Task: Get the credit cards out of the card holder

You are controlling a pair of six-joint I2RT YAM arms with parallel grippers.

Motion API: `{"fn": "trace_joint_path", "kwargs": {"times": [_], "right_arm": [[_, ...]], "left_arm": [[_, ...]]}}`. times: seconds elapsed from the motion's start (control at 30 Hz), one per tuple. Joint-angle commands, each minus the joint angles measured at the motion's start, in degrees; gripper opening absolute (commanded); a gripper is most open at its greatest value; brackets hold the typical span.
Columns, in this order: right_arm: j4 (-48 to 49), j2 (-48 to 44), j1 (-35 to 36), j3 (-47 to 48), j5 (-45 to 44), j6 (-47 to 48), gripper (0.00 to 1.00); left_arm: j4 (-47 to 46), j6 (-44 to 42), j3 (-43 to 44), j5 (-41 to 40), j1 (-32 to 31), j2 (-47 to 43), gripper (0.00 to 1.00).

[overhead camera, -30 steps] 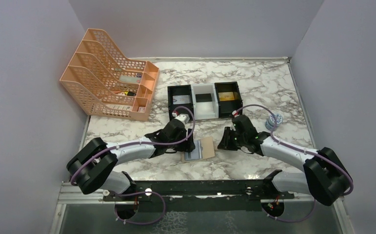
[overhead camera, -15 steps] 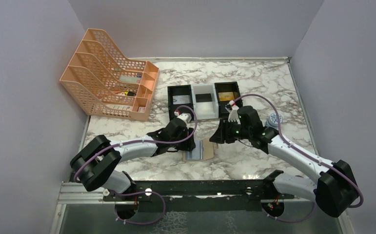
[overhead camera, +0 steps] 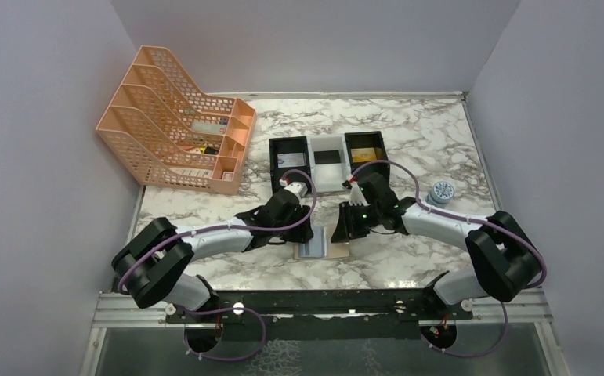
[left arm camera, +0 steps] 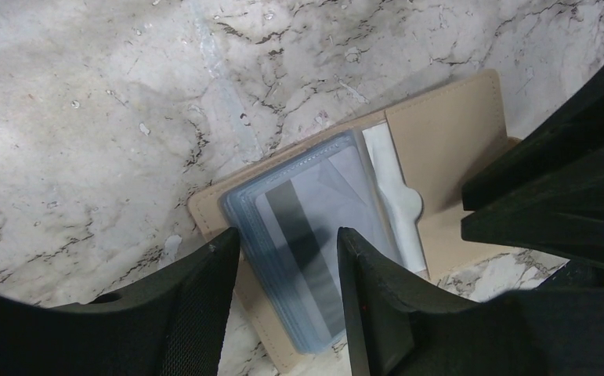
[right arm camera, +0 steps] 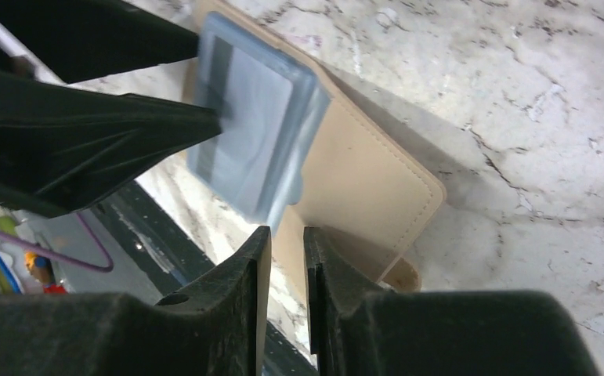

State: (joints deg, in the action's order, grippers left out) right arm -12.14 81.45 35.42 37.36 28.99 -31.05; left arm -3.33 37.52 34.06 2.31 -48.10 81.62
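Left wrist: left pincer (left arm camera: 287, 239) spread over glossy sleeves (left arm camera: 306, 196) of tan card holder (left arm camera: 447, 133); right pincer (right arm camera: 285, 233) grip unclear.

Marble table (overhead camera: 424, 125), open card holder (overhead camera: 326, 249), orange rack (overhead camera: 173, 125), trays (overhead camera: 329, 182), perhaps tape roll (overhead camera: 441, 190)

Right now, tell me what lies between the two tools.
The open card holder lies there: its clear sleeves sit between the fingers of the left tool, and its tan flap reaches the right tool. The top and left wrist views show it.
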Motion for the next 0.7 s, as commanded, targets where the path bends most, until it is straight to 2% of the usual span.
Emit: {"fn": "trace_joint_path", "kwargs": {"times": [0.0,0.17,0.23,0.37,0.43,0.67], "right_arm": [[-1.5,2.2,0.8,1.3,-6.5,2.1,0.24],[-7.7,3.1,1.8,4.8,-15.2,3.7,0.28],[-10.2,1.5,1.9,5.6,-20.1,3.8,0.34],[-15.1,-3.2,1.9,7.3,-28.4,2.7,0.37],[-15.8,-5.8,1.9,8.2,-28.0,2.6,0.38],[-13.5,-12.4,1.9,9.9,-16.2,1.4,0.37]], "left_arm": [[0.6,0.0,0.1,-0.6,-0.2,-2.5,0.51],[0.3,0.4,-0.1,-0.3,-0.2,-2.7,0.51],[0.5,0.4,0.1,-0.4,-0.2,-2.4,0.51],[0.6,0.3,0.2,-0.4,-0.1,-2.4,0.51],[0.6,0.3,0.2,-0.5,-0.2,-2.4,0.51],[0.8,0.4,0.2,-0.8,-0.2,-3.3,0.51]]}}
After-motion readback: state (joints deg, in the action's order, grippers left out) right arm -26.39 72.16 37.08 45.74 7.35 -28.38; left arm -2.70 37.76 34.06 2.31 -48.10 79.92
